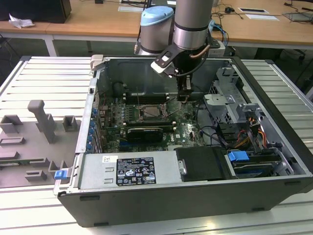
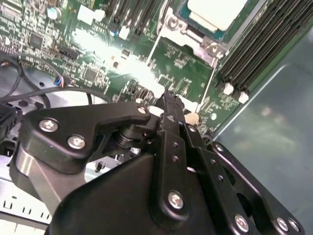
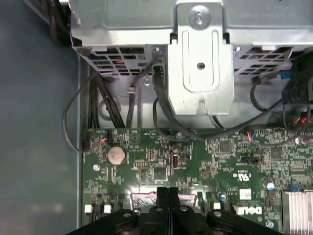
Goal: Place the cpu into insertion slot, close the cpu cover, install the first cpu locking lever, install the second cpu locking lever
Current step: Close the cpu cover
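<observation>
The cpu [image 2: 217, 12], a pale square chip, lies in the insertion slot [image 1: 153, 112] on the green board inside the open computer case. The silver cpu cover [image 2: 182, 28] lies around the chip's edge. Thin metal lever rods [image 2: 155, 49] run beside the frame. My gripper [image 1: 184, 99] hovers low over the board, just to the exterior view's right of the slot. Its black fingers [image 3: 162, 196] are pressed together with nothing between them. In the second wrist view the gripper's tip [image 2: 168, 99] is a short way from the frame's corner.
Black memory slots [image 2: 259, 44] flank the socket. A black expansion card [image 1: 144, 133] and a grey labelled box [image 1: 132, 169] sit nearer the case front. A metal drive cage [image 3: 200, 63] and cables [image 1: 215, 134] crowd the exterior view's right. Grey fixtures [image 1: 41, 122] stand outside the case.
</observation>
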Motion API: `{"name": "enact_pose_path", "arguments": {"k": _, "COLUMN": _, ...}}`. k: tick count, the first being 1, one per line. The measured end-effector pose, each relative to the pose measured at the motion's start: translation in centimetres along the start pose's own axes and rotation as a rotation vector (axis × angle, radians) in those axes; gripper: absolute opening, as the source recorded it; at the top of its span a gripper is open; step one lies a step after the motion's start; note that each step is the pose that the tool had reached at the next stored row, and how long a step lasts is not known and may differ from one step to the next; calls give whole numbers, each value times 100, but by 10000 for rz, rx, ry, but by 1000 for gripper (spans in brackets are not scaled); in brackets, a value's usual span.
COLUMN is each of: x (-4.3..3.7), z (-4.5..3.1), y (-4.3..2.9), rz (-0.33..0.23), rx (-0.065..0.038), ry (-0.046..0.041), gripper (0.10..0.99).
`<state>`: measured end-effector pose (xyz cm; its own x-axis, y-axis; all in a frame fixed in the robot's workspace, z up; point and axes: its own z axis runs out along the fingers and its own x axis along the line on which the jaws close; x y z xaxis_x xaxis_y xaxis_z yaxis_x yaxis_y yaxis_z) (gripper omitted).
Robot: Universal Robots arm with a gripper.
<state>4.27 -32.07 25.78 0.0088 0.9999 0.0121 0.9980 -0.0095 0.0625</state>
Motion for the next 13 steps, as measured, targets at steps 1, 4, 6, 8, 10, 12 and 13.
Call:
{"name": "enact_pose_path", "arguments": {"k": 1, "x": 2, "z": 3, "y": 12, "rz": -6, "rx": 0, "ry": 0, "gripper": 106}}
{"name": "enact_pose_path", "arguments": {"k": 4, "x": 6, "z": 9, "y": 47, "rz": -27, "rx": 0, "ry": 1, "gripper": 106}}
{"name": "enact_pose_path", "arguments": {"k": 6, "x": 11, "z": 14, "y": 77, "rz": -36, "rx": 0, "ry": 2, "gripper": 106}}
{"name": "enact_pose_path", "arguments": {"k": 8, "x": 15, "z": 25, "y": 107, "rz": -38, "rx": 4, "ry": 3, "gripper": 106}}
{"name": "enact_pose_path", "arguments": {"k": 10, "x": 16, "z": 37, "y": 120, "rz": -39, "rx": 6, "ry": 1, "gripper": 106}}
{"name": "enact_pose_path", "arguments": {"k": 12, "x": 18, "z": 44, "y": 136, "rz": -41, "rx": 5, "ry": 2, "gripper": 106}}
{"name": "enact_pose_path", "arguments": {"k": 13, "x": 19, "z": 48, "y": 144, "rz": -42, "rx": 5, "ry": 3, "gripper": 106}}
